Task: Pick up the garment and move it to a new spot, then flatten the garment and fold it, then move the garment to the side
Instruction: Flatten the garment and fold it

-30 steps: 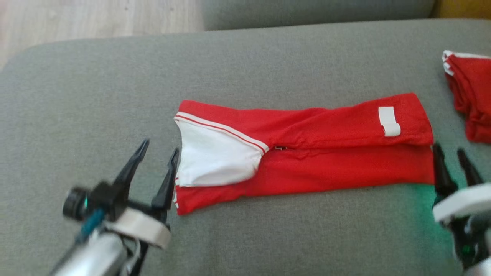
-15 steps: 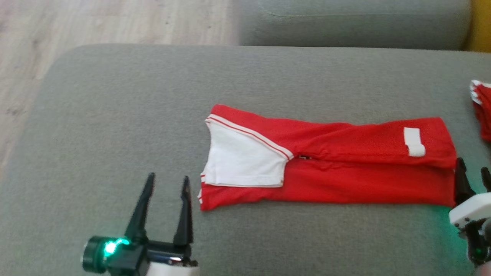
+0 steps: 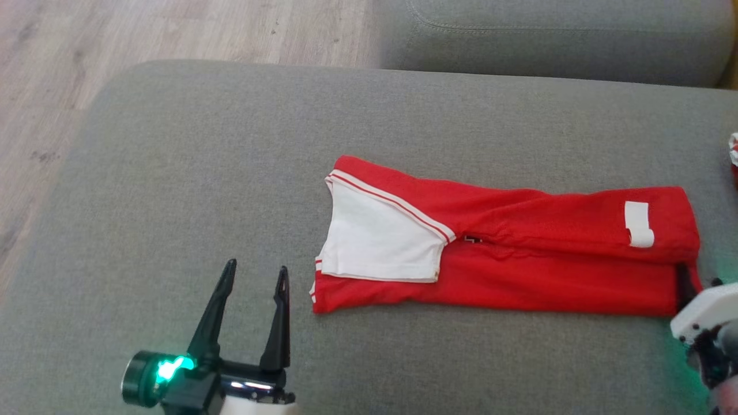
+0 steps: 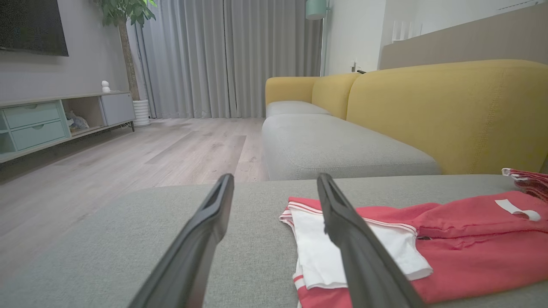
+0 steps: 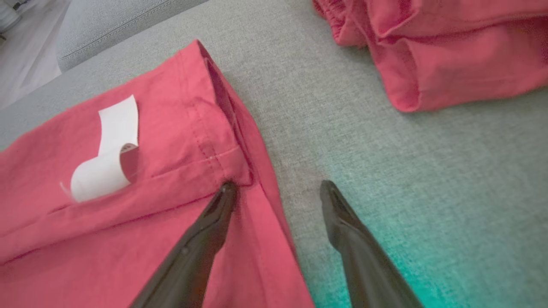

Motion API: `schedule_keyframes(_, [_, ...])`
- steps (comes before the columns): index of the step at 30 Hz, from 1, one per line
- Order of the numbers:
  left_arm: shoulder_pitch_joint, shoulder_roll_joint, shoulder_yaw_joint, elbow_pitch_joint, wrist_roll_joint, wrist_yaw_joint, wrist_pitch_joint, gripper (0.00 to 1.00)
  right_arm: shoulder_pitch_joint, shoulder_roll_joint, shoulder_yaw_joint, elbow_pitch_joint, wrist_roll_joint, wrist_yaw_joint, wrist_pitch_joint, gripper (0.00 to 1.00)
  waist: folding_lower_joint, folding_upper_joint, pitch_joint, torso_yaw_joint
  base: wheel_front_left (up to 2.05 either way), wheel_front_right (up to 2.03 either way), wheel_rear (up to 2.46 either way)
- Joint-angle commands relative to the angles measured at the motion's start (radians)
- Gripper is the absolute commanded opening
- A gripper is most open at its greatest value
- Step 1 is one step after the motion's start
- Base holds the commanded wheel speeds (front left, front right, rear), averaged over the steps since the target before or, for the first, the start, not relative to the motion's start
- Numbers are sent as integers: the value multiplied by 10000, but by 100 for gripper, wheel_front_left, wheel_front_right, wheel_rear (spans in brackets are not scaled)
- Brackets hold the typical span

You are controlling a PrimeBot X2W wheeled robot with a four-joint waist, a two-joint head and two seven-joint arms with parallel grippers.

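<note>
Your red garment lies on the grey sofa seat, folded lengthwise into a long strip. Your left claw and right claw stand wide, empty, at its ends. Likely left: crosswise folding, then moving it aside.
</note>
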Motion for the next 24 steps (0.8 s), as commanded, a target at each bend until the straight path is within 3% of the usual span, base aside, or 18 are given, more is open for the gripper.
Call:
schedule_keyframes(1, [-105, -136, 421, -280, 99, -62, -79, 100, -200, -27, 291, -85, 3, -9, 98, 96, 0, -1, -16, -46, 0, 0, 0])
schedule_keyframes(2, [-96, -178, 510, -282, 144, -110, -79, 100, -224, -25, 328, -59, 29, -9, 130, 78, 0, -1, -30, -74, 0, 0, 0])
schedule_keyframes(4, [-76, -258, 647, -278, 228, -212, -79, 100, -248, -52, 430, -1, 71, -9, 202, 71, 0, -1, -61, -121, 0, 0, 0])
schedule_keyframes(8, [-76, -391, 832, -257, 391, -405, -79, 100, -340, -159, 604, 91, 187, -9, 261, 74, 0, -1, -80, -169, 0, 0, 0])
schedule_keyframes(10, [-78, -447, 882, -236, 460, -502, -80, 100, -386, -232, 632, 150, 235, -9, 238, 87, 0, -1, -95, -158, 0, 0, 0])
schedule_keyframes(11, [-73, -472, 905, -232, 491, -544, -80, 100, -415, -287, 617, 142, 243, -9, 156, 100, 0, -1, -93, -153, 0, 0, 0])
schedule_keyframes(18, [-4, -616, 1123, -230, 598, -738, -80, 100, -748, -834, 99, -214, -323, -9, -1217, 100, 0, -1, -60, -205, 0, 0, 0])
schedule_keyframes(24, [-75, -732, 1170, -211, 636, -884, -80, 100, -1026, -212, 425, -262, -330, -9, -977, 100, 0, -1, 27, -215, 0, 0, 0])
